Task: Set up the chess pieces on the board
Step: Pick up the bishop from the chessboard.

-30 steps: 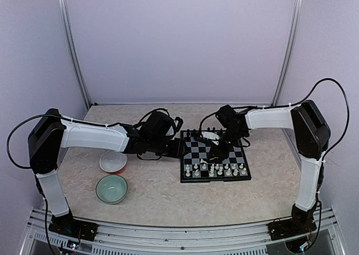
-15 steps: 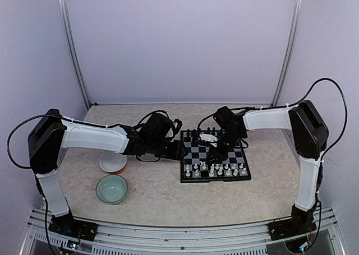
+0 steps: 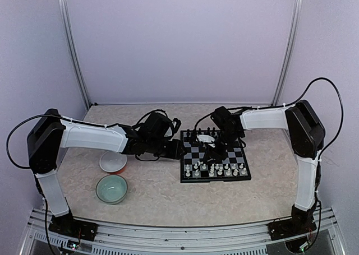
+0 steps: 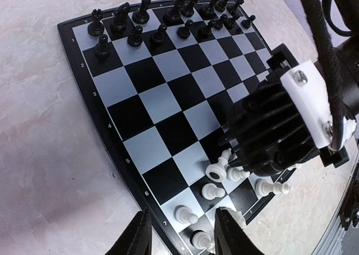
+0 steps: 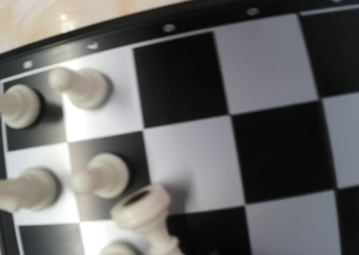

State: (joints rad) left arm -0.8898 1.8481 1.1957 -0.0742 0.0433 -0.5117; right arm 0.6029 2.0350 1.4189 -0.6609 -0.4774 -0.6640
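Finds the board [image 4: 162, 98] flat on the worktop [image 3: 157, 202], between the two arms and to the right of the white bowl [image 3: 104, 164] and the pale green bowl [image 3: 99, 189]. Counts the black pieces [image 4: 119, 21] upright in two rows along the far edge, apparently finished. Sees the white pieces [image 4: 185, 214] gathered in roughly two rows at the opposite edge, nearest the arm bases, with the middle of the board bare. Judges the task far along, with only the white side needing work.

Places the right claw [image 3: 215, 153] low over the white rows, pointing steeply down, probably to seat one piece on its square. Notes one tilted white piece [image 4: 216, 170] right at its tip, leaning rather than standing, close beside upright neighbours. Cannot tell whether pinched, nudged or let go: tips hidden behind the claw body in the left wrist view and out of frame in the right wrist view.

Holds the left claw [image 4: 182, 232] just beside the board's left edge near the white side, spread, with nothing in its gap. Likely parked there to give its camera a view across the squares and to stay out of the right arm's way.

Calls next for standing the leaning piece upright without toppling the crowded neighbours.
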